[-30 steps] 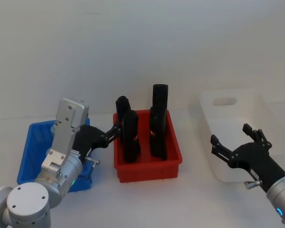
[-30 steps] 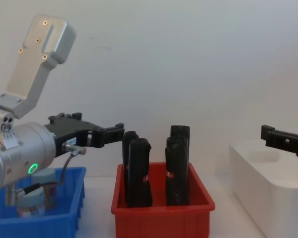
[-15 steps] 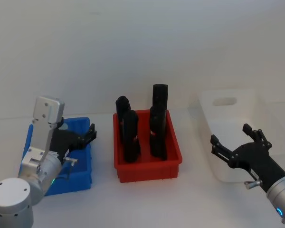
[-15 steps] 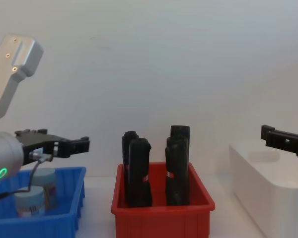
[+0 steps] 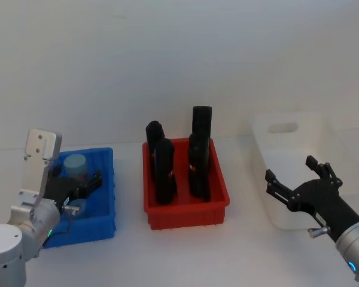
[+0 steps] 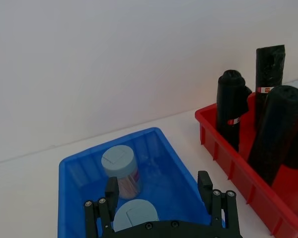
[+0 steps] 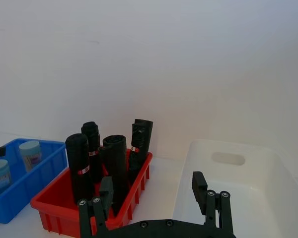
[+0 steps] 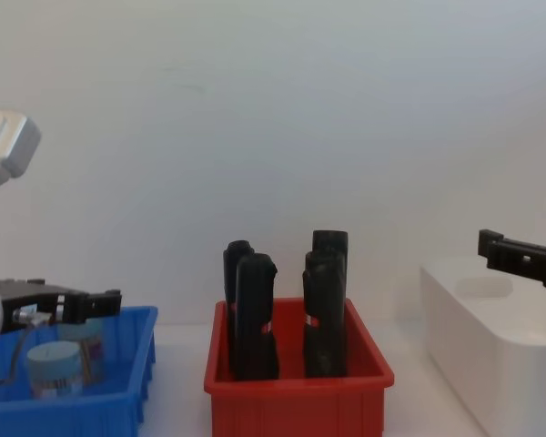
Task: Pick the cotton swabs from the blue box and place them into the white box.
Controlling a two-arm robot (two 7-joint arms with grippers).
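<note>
Step in hand: reach for the grasp, nothing picked yet. left gripper (image 6: 158, 181) hovers over the blue box (image 5: 105, 197), fingers spread, nothing between the pads. It sits just above lid height in the chest view. Both jars of cotton swabs are in the blue box, which is at 9 o'clock of the red bin (image 5: 185, 212). The far swab jar (image 5: 76, 164) is at the box's 12 o'clock end. The near swab jar (image 6: 134, 218) is toward 6 o'clock from it, directly under the open fingers but offset toward one of them in the left wrist view. Orientation: both jars stand upright, lids up, long axis vertical, no tilt that I can see. Next move, my read: centre the fingers on the near jar, drop straight down along its axis so the pads land on the clear body below the lid, then close. The far jar is close by, so watch that a finger doesn't clip it on the way down. The lift then has to clear the blue rim and the tall black handle-shaped parts (image 5: 200, 149) in the red bin en route to the white box (image 5: 260, 143) at 3 o'clock. right gripper (image 5: 289, 167) is spread and empty, parked at the white box's 6 o'clock side.
</note>
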